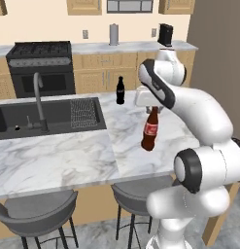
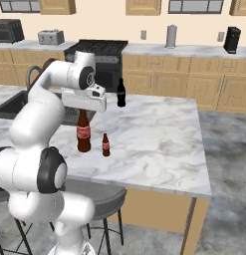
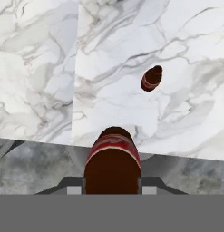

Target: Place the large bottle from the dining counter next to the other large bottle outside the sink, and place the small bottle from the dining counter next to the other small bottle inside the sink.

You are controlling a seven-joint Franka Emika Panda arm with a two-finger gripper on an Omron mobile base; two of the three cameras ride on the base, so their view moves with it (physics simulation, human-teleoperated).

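Gripper point(image 2: 83, 110) clamped on neck of large brown cola bottle point(image 1: 150, 130), upright over dining counter point(image 1: 68, 160) near small brown bottle point(image 2: 105, 145); best kept vertical, carried clear toward black bottle point(image 1: 120, 90) beside sink point(image 1: 24, 116), set down just alongside.

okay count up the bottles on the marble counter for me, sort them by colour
Brown with red label: 2, the large bottle held at its neck by the gripper, and the small bottle standing beside it.
Black: 1, the other large bottle, standing farther back on the dining counter.
Total: 3
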